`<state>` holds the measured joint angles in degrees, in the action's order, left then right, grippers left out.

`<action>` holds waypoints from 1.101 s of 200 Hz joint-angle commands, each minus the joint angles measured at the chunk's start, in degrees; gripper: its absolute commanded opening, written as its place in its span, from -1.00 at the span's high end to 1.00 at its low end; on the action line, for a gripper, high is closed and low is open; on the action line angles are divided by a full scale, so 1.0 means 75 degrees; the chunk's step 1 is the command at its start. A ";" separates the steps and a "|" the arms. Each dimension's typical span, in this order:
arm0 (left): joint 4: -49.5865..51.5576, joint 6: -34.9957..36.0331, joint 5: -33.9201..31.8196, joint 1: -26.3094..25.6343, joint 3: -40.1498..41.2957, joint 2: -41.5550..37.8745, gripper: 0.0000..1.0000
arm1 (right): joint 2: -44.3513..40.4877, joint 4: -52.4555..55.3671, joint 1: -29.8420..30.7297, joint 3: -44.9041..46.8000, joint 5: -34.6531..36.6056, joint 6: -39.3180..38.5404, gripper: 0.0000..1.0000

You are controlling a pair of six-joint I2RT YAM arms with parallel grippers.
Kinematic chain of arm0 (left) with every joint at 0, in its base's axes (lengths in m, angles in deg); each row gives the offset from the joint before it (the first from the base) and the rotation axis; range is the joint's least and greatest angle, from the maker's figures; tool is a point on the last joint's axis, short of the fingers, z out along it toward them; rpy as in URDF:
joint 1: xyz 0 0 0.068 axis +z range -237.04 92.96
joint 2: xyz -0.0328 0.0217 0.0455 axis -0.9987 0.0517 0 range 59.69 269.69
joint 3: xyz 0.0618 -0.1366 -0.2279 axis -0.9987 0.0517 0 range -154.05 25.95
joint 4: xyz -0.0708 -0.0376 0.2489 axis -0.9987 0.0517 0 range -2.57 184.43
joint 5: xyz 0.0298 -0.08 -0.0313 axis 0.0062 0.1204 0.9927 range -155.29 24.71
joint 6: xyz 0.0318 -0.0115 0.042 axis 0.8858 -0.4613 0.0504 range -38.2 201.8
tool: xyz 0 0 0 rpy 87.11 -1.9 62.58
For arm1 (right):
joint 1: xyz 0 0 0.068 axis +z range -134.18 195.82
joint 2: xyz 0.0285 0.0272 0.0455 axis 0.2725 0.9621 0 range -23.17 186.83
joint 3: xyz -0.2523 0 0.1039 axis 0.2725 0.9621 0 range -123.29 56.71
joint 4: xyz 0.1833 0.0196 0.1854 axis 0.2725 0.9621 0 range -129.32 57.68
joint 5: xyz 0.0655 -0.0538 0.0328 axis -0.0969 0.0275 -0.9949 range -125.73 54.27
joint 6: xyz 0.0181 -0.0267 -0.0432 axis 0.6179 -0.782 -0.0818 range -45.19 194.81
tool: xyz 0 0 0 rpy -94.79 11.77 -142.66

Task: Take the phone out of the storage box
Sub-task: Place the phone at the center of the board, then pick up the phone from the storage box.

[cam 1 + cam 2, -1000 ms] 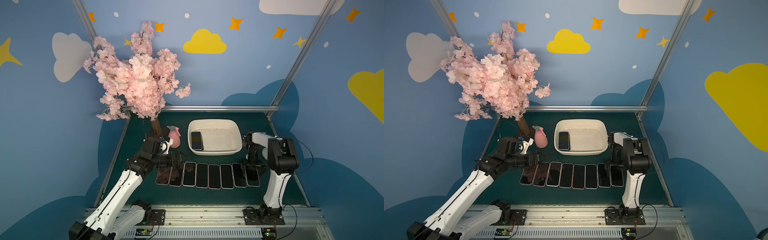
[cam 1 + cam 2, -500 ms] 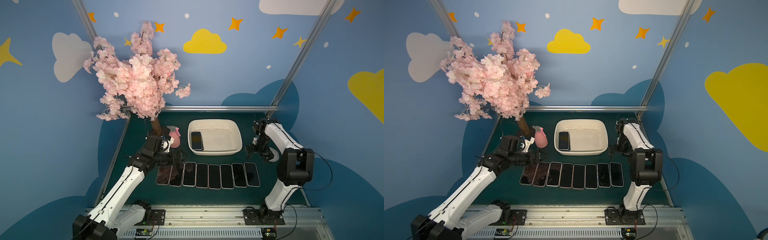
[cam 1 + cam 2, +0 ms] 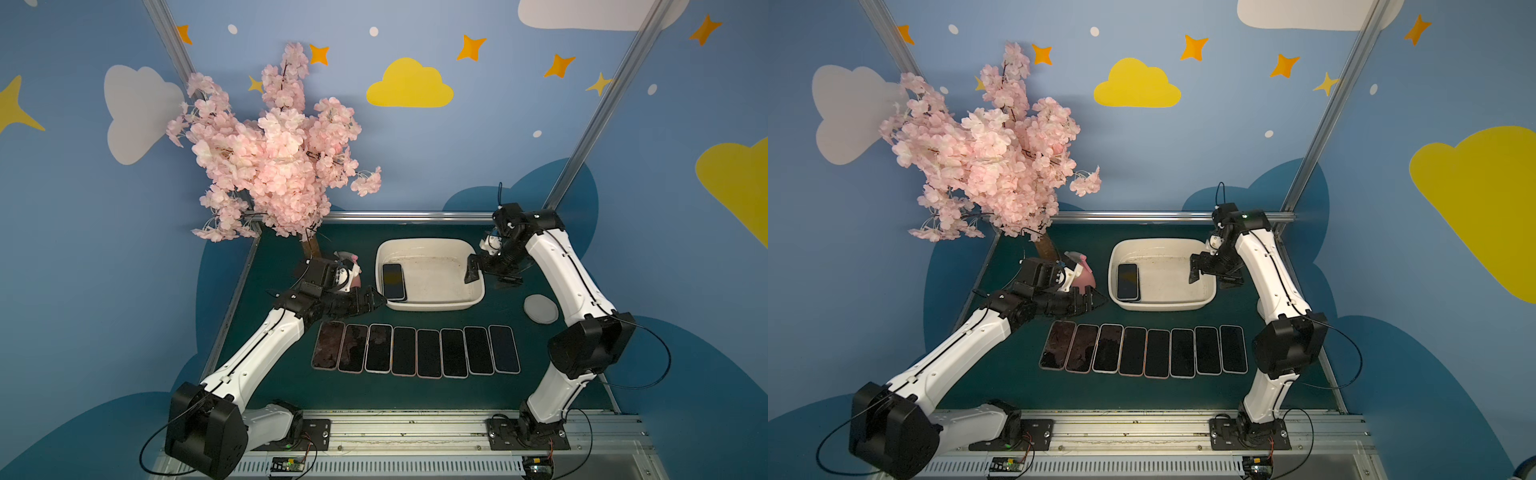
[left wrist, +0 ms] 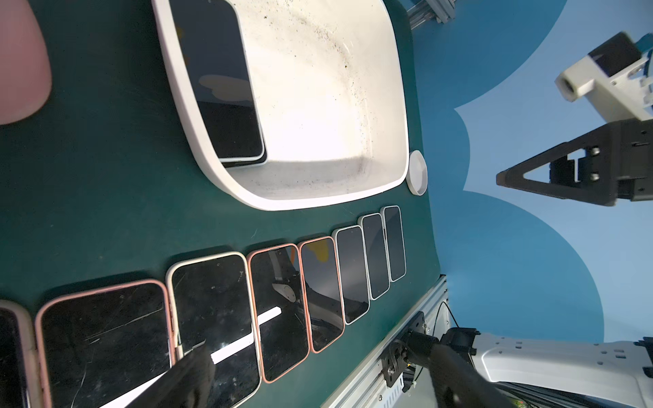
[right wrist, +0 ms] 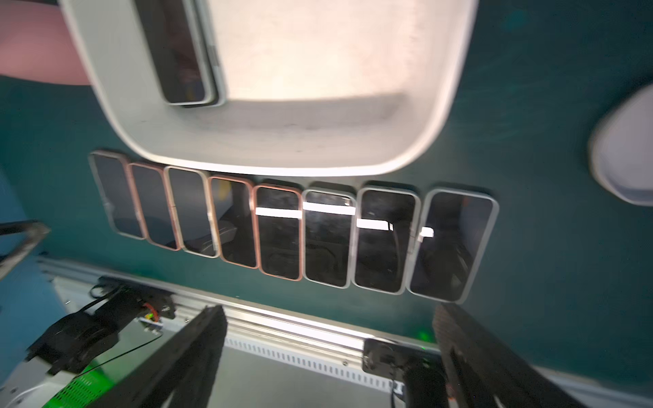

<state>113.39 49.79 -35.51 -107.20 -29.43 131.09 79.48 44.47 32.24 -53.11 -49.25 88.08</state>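
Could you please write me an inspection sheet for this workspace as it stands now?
Surface: dark green mat.
Job's things: storage box at the back centre, its floor dirt-specked; phone lies screen up along its left wall, not yet taken out.
Clutter: row of eight phones in front of the box; pink spray bottle; white round disc; artificial blossom tree.
Grippers: left gripper open, empty, at the box's front left corner; right gripper open, empty, at the box's right rim.
Cables: black cables loop at both arms' elbows, away from the phones.
Surroundings: blue walls with clouds and stars; aluminium frame.
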 commanded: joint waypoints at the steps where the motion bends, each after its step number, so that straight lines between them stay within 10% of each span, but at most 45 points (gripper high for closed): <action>1: -0.0044 0.0207 -0.0042 -0.0063 -0.0286 0.0230 -0.99 | 0.0678 -0.1368 0.0529 -0.0103 -0.1673 0.0563 -0.97; 101: 0.0769 0.0515 -0.0092 0.0055 -0.0813 0.1256 -0.95 | 0.4780 -0.2145 0.1995 -0.3106 -0.2673 0.1348 -0.97; 220: 0.1133 0.0795 0.0303 0.0225 -0.1605 0.2685 -0.58 | 0.5561 -0.3311 0.2116 -0.3293 -0.2852 0.1884 -0.97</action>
<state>120.60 54.86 -35.01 -105.78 -40.18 150.46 120.40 21.74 48.39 -77.22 -69.53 101.05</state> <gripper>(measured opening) 0.799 0.985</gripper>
